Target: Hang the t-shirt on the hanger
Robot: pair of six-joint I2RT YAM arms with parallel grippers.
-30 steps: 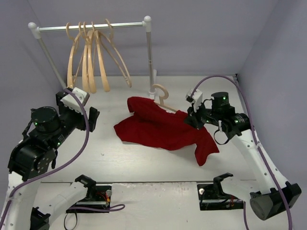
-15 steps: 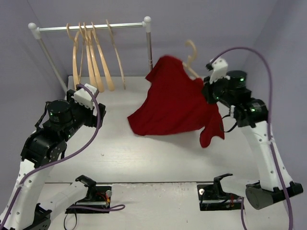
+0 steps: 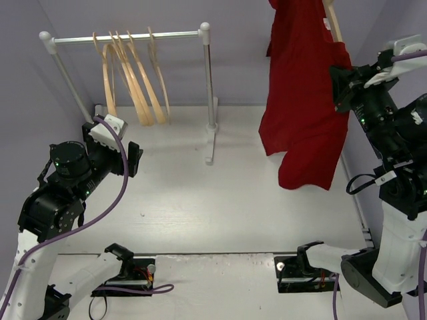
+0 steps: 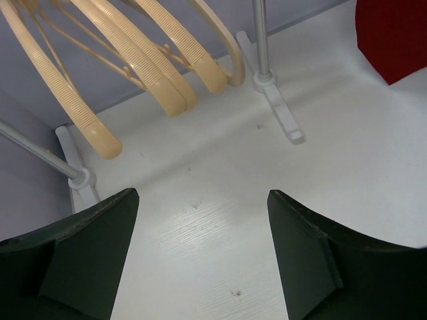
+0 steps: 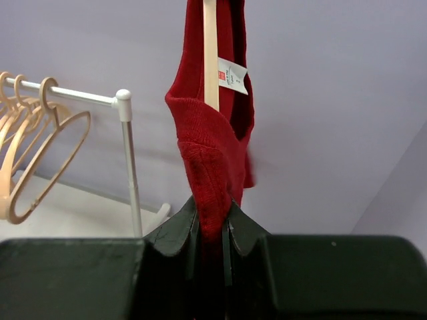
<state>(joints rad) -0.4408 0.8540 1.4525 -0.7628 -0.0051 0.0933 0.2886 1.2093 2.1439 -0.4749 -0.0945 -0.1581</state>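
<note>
The dark-red t-shirt [image 3: 299, 93] hangs high at the upper right, draped over a pale wooden hanger [image 3: 331, 23] whose arm shows at its top edge. My right gripper [image 3: 340, 77] is shut on the shirt's shoulder, likely with the hanger arm under the cloth. In the right wrist view the cloth [image 5: 210, 167] is pinched between my fingers [image 5: 175, 230] and the hanger's wood [image 5: 211, 60] rises above. My left gripper [image 3: 133, 160] is open and empty, high over the table at the left [image 4: 203, 220]; a corner of the shirt [image 4: 393, 37] shows top right.
A white-and-metal rail stand [image 3: 207, 93] at the back holds several identical pale hangers [image 3: 133, 80], also in the left wrist view [image 4: 147, 60]. The stand's foot [image 3: 211, 143] lies mid-table. Purple walls close the left, back and right.
My right arm has lifted the shirt and hanger from the table up to the top right; the shirt now hangs free. My left arm has stayed almost still.
</note>
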